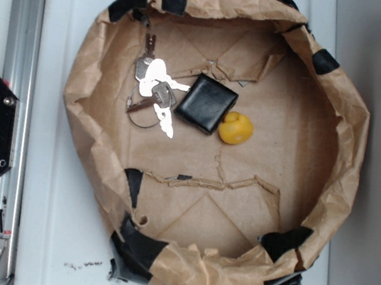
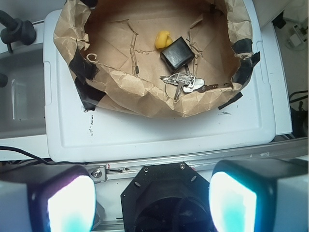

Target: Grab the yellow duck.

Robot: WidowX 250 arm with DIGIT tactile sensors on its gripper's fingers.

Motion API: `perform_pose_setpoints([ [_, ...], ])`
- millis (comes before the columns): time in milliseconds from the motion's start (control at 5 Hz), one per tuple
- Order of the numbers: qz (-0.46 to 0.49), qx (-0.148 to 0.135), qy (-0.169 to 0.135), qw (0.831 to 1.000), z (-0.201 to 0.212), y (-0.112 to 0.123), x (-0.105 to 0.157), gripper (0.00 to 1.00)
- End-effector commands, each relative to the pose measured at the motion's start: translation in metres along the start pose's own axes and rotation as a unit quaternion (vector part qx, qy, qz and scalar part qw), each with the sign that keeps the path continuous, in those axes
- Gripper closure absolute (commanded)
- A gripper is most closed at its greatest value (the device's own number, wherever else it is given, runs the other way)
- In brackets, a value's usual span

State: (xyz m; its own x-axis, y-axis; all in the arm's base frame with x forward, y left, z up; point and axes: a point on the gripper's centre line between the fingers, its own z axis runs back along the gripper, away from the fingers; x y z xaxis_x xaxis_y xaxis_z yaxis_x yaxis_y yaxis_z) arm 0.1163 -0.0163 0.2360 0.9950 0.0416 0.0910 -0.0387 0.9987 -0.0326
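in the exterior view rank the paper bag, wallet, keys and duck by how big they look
1. paper bag
2. bunch of keys, sprawled wider than the wallet, though close
3. black wallet
4. yellow duck

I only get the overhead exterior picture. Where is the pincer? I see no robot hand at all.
Observer: The wrist view shows both pincer fingers apart, wide open, holding nothing.
Operator: Is it near the yellow duck?
Observer: No. The yellow duck lies far off, inside the paper-lined bowl, beyond the wallet.
Operator: What lies directly under the pincer?
Observer: A black octagonal base, outside the bowl, beside a metal rail.
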Motion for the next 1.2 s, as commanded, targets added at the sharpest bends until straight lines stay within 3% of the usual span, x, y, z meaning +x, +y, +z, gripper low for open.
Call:
perform_pose_setpoints([
  [0, 0.0, 0.0, 0.0, 1.0, 0.0, 0.0, 0.0, 0.0],
  [200, 0.027, 0.022, -0.075, 0.997, -0.032, 0.049, 0.047, 0.0],
  [400, -0.022, 0.003, -0.084, 0.996, -0.064, 0.055, 0.096, 0.0],
  [600, -0.066, 0.024, -0.078, 0.994, -0.088, 0.061, 0.126, 0.0],
  [1000, -0.089, 0.052, -0.049, 0.993, -0.169, 0.09, 0.154, 0.0],
])
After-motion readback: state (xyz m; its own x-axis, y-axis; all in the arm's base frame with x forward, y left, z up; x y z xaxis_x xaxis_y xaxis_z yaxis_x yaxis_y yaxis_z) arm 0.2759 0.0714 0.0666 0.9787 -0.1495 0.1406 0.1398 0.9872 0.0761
